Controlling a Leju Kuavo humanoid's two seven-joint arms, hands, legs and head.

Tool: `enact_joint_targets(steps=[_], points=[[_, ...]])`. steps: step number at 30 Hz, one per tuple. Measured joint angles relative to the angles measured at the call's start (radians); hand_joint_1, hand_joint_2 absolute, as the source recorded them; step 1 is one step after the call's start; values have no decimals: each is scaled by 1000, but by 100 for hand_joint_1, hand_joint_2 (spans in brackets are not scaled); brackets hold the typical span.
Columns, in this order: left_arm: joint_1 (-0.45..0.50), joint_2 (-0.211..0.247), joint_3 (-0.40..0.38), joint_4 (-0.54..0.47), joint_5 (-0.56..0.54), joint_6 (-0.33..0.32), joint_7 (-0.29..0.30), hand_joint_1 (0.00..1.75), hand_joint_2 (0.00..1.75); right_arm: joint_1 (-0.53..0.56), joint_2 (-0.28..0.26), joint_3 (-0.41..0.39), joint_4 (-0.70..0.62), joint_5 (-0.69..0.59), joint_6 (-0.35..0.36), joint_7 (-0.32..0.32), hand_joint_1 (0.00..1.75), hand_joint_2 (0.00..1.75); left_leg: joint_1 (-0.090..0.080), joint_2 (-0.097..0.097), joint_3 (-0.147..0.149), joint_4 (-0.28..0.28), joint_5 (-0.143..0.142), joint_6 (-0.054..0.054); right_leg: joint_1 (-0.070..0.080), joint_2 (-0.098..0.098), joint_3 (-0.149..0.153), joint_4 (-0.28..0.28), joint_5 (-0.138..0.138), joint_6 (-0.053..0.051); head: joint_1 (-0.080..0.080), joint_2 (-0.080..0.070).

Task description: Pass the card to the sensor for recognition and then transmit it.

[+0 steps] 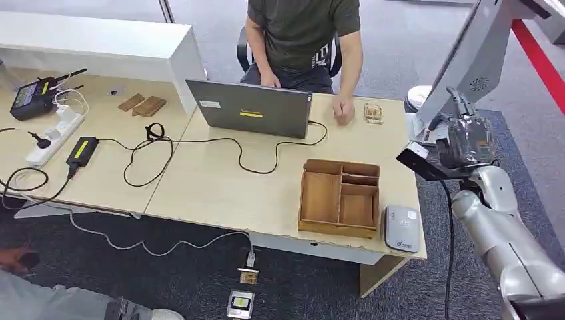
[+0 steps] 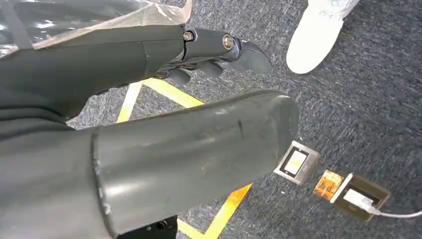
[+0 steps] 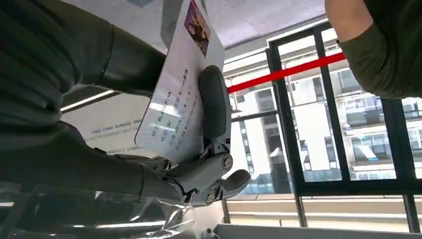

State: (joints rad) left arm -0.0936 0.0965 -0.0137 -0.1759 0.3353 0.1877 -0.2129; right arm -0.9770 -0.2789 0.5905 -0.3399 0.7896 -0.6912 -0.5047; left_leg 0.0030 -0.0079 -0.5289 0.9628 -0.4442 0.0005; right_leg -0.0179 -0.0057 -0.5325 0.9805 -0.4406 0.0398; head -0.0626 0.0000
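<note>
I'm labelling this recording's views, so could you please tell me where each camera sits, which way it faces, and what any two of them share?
Head view: high on the robot, looking forward and down at the table, laptop and sensor; the right hand rises at the right.
Left wrist view: behind the left hand, facing down at carpet and a small floor device.
Right wrist view: behind the right hand, facing up toward windows, with the card in its fingers.
Shared: the head and left wrist views both show the floor device.
</note>
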Motion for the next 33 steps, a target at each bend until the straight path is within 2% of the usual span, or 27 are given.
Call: enact_joint_targets(steps=[11,19,23,29,33], points=[[1,-6,-10,0,24,23,24,0,0,86,-11,-6,2,-70,9,-8,175,175,0,0,0,0,0,0,0,0,0,0,0,0,0,0],[1,-10,-10,0,39,40,38,0,0,185,-10,-50,-1,-203,7,-122,175,175,0,0,0,0,0,0,0,0,0,0,0,0,0,0],[0,-10,-10,0,43,49,50,0,0,242,3,-65,-29,-270,56,-171,175,175,0,0,0,0,0,0,1,0,1,0,0,0,0,0],[0,-8,-10,0,50,60,58,0,0,312,13,-61,-135,-315,132,-129,175,175,1,0,0,0,0,0,1,0,0,0,0,0,0,0],[-1,-8,-11,0,48,60,58,0,0,338,13,-55,-200,-320,144,-108,175,175,1,0,0,0,0,0,1,0,0,0,0,0,0,0]])
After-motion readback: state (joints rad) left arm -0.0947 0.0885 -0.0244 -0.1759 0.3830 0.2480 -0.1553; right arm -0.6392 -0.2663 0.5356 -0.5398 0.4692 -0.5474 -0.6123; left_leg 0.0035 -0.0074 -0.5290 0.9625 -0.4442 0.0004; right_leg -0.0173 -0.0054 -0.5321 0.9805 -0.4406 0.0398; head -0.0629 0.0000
